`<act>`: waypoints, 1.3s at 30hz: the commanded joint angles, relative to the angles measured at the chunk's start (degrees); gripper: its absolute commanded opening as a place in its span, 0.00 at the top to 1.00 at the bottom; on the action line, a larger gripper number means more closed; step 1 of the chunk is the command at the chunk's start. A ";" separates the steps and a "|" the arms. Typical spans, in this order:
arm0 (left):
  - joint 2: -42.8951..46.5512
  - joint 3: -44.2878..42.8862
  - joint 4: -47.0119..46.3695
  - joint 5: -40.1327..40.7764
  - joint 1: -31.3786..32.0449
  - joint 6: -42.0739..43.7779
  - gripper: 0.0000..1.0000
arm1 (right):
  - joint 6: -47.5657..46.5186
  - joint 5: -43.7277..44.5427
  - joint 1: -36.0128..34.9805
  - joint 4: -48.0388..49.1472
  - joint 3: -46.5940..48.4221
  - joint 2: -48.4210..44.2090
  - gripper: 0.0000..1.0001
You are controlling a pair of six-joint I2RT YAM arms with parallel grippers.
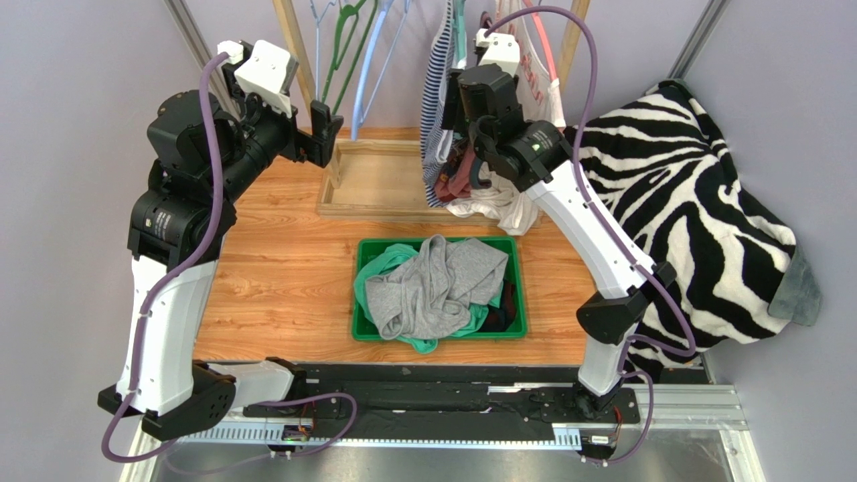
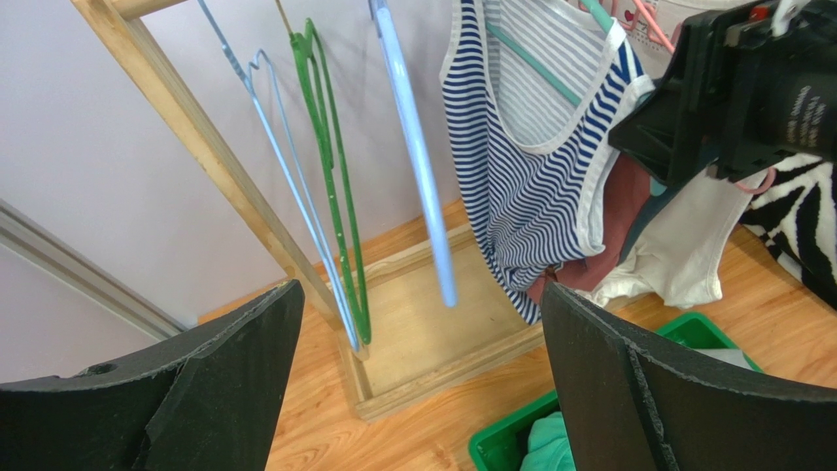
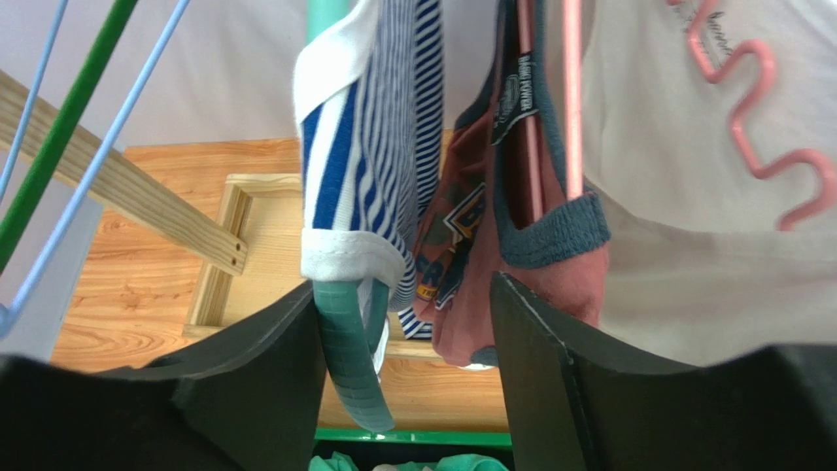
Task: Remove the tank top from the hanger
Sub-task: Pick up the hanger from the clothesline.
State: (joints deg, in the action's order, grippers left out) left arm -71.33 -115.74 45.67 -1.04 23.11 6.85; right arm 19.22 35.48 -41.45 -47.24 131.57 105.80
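The blue-and-white striped tank top [image 3: 363,147] hangs on a teal hanger [image 3: 354,363] at the wooden rack; it also shows in the left wrist view [image 2: 530,177] and from above [image 1: 440,70]. My right gripper [image 3: 403,294] reaches forward to its shoulder. Its jaws stand apart, with the hanger's lower end and the top's white hem between them, the hanger against the left finger [image 3: 265,383]. A maroon top [image 3: 550,285] hangs just by the right finger. My left gripper [image 2: 422,294] is wide open with nothing in it, left of the rack [image 1: 324,126].
Empty green and light blue hangers [image 1: 347,50] hang on the rack's left half over its wooden base tray [image 1: 372,181]. A white top [image 3: 688,196] on a pink hanger hangs at the right. A green bin [image 1: 518,301] of clothes sits in front. A zebra blanket [image 1: 684,191] lies right.
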 commanded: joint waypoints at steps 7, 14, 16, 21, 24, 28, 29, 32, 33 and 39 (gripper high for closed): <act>2.33 1.57 -0.05 -0.10 -0.26 0.79 0.02 | -2.09 -13.06 6.63 2.43 3.86 -1.30 0.27; 3.83 3.24 -0.06 0.60 -0.26 1.41 0.02 | -1.82 -18.34 12.35 -2.50 11.08 2.93 0.28; 3.83 3.42 -0.06 0.69 -0.26 1.41 0.01 | -3.04 -18.87 13.85 -1.54 8.71 1.34 0.30; 3.65 3.16 -0.05 0.34 -0.26 0.97 0.01 | -4.89 -24.49 16.75 -2.32 8.88 1.60 0.37; 3.92 3.24 -0.05 0.25 -0.18 0.88 0.01 | -6.56 -28.00 17.19 -1.98 9.41 2.48 0.38; 4.44 3.95 -0.05 0.42 -0.26 1.23 0.01 | -8.32 -34.59 17.19 0.83 9.85 2.31 0.43; 4.53 4.21 -0.14 0.51 -0.26 1.23 0.01 | -8.50 -37.30 17.11 1.27 9.85 2.13 0.43; 4.80 4.74 -0.14 0.60 -0.26 1.32 0.01 | -9.73 -40.14 17.11 2.68 9.85 1.78 0.44; 4.97 4.74 -0.06 0.51 -0.26 1.32 0.01 | -10.25 -40.58 17.19 2.94 9.85 1.87 0.45; 5.32 4.91 -0.05 0.69 -0.18 1.41 0.01 | -10.96 -39.00 17.02 4.09 9.67 2.57 0.73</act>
State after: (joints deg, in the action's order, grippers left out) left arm -67.48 -110.93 46.09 -0.99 23.11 7.05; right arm 10.13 -2.52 -24.29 -46.72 139.72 108.57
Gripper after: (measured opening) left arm 0.990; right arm 0.372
